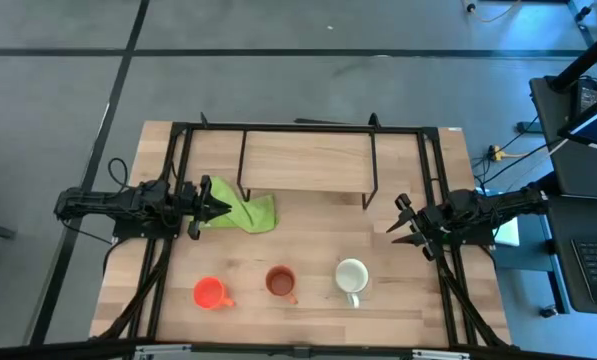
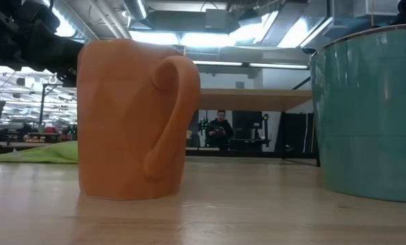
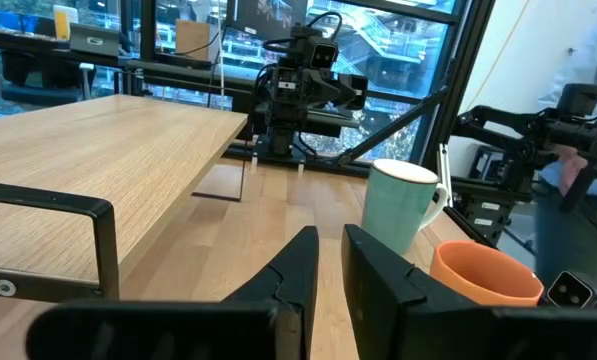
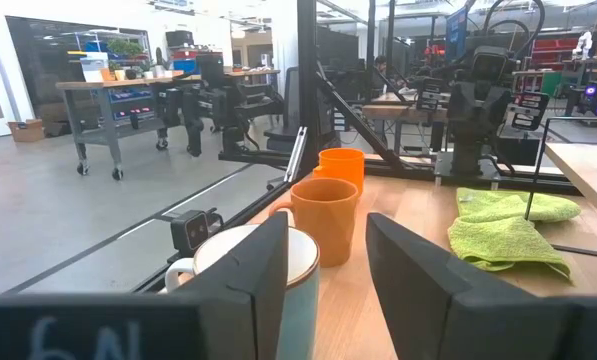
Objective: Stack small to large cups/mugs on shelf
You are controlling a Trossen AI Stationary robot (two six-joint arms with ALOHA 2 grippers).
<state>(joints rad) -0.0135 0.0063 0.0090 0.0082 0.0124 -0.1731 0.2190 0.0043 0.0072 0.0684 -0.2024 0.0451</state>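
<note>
Three mugs stand upright in a row near the table's near edge: the orange-red one (image 1: 210, 292), the brown-orange one (image 1: 281, 282) and the pale green one with a cream inside (image 1: 351, 277). The light-wood shelf (image 1: 308, 160) stands on black legs toward the far edge. My left gripper (image 1: 221, 205) (image 3: 330, 235) hovers over a lime-green cloth's left end, narrowly open, touching nothing. My right gripper (image 1: 396, 220) (image 4: 328, 220) is open and empty, right of and beyond the pale green mug (image 4: 248, 260), looking along the row of mugs (image 4: 323, 215) (image 4: 341, 165).
The lime-green cloth (image 1: 246, 212) lies crumpled on the table before the shelf's left legs. A black frame (image 1: 433, 180) runs around the tabletop. In the low view the brown-orange mug (image 2: 131, 119) and pale green mug (image 2: 369, 116) fill the foreground. A person sits far behind (image 2: 220, 129).
</note>
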